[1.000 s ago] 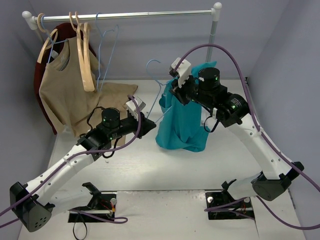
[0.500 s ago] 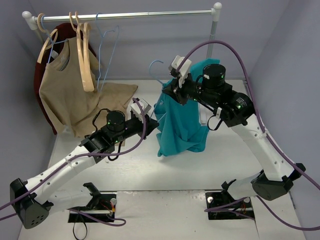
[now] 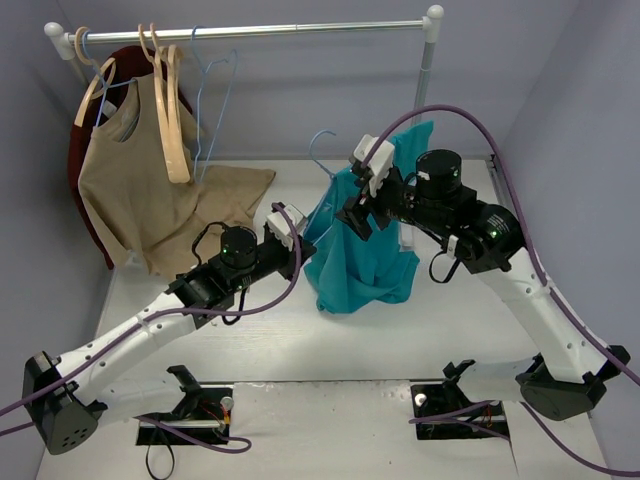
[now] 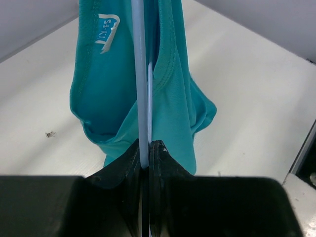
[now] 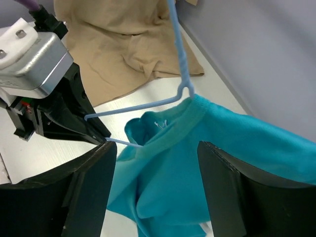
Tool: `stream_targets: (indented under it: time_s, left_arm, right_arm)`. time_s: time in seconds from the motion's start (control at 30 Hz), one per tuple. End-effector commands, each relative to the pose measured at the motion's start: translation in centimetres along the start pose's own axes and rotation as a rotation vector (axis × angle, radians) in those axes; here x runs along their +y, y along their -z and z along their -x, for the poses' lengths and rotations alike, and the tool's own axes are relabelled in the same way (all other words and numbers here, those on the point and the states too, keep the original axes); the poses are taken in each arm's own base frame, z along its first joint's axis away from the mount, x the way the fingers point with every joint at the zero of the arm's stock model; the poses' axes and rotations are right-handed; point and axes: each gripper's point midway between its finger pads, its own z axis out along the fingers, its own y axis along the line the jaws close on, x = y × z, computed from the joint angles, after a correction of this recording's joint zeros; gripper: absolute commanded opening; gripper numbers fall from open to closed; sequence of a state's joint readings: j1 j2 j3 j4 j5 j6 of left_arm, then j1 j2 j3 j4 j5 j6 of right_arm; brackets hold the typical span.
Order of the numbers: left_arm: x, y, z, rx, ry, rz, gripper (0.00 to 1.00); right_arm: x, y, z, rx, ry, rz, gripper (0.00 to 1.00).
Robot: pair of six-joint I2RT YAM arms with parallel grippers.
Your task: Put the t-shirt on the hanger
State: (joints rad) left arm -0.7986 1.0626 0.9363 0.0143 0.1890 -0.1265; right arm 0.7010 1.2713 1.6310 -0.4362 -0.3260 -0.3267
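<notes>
The t-shirt (image 3: 365,265) is hanging mid-table on the hanger (image 4: 139,74), bunched in folds, with the right arm (image 3: 470,225) reaching over it and covering part of it in the top view. The left gripper (image 3: 297,240) is sitting at its left side, jaws pinched tight on the hanger's wire. The left wrist view is showing that grip plainly, the wire running straight up from the fingers (image 4: 163,168) across the teal cloth beside a white label (image 4: 107,32). The right gripper (image 5: 157,148) is hovering just above the collar with jaws spread wide, gripping nothing. Its view is showing the hanger's neck rising from the collar, and one corner of the wire poking out of the neck opening to the left gripper. Behind them a tan cloth (image 3: 240,190) is lying on the table (image 3: 250,330). Further left a tan top (image 3: 130,190) and wooden hangers (image 3: 172,120) are hanging on the rail (image 3: 250,30), well apart from the t-shirt.
</notes>
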Motion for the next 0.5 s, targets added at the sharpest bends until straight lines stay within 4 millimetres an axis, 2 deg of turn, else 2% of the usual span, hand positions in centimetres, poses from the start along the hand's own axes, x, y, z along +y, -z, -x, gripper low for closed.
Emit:
stream_targets:
  time_s: [0.0,0.13,0.17,0.23,0.27,0.37,0.4,0.47]
  left_arm:
    - [0.3,0.5,3.8,-0.157,-0.055,0.019,0.0]
    - [-0.2,0.3,3.2,-0.168,-0.06,-0.009,0.0]
    - [-0.2,0.3,2.8,-0.163,-0.061,-0.013,0.0]
    - [-0.4,0.3,2.5,-0.159,-0.064,-0.025,0.0]
    - [-0.5,0.3,2.4,-0.158,-0.065,-0.031,0.0]
    - [-0.5,0.5,1.9,-0.15,-0.073,-0.037,0.0]
    - [-0.6,0.6,1.9,-0.15,-0.076,-0.038,0.0]
    - [-0.5,0.8,2.1,-0.158,-0.081,-0.035,0.0]
  right_arm:
    - [-1.4,1.6,2.5,-0.054,0.083,-0.055,0.68]
    - [-2.5,2.0,2.3,-0.037,0.139,-0.068,0.71]
    - [-3.6,2.5,2.0,-0.035,0.18,-0.078,0.75]
    - [-3.7,3.0,1.9,-0.058,0.223,-0.009,0.8]
    - [-5.6,3.6,1.4,-0.045,0.245,-0.043,0.82]
    - [-7.1,4.1,1.3,-0.014,0.346,-0.052,0.82]
    - [-6.9,4.0,0.2,0.031,0.347,-0.018,0.82]
    - [-7.7,3.2,-0.6,0.07,0.379,0.007,0.81]
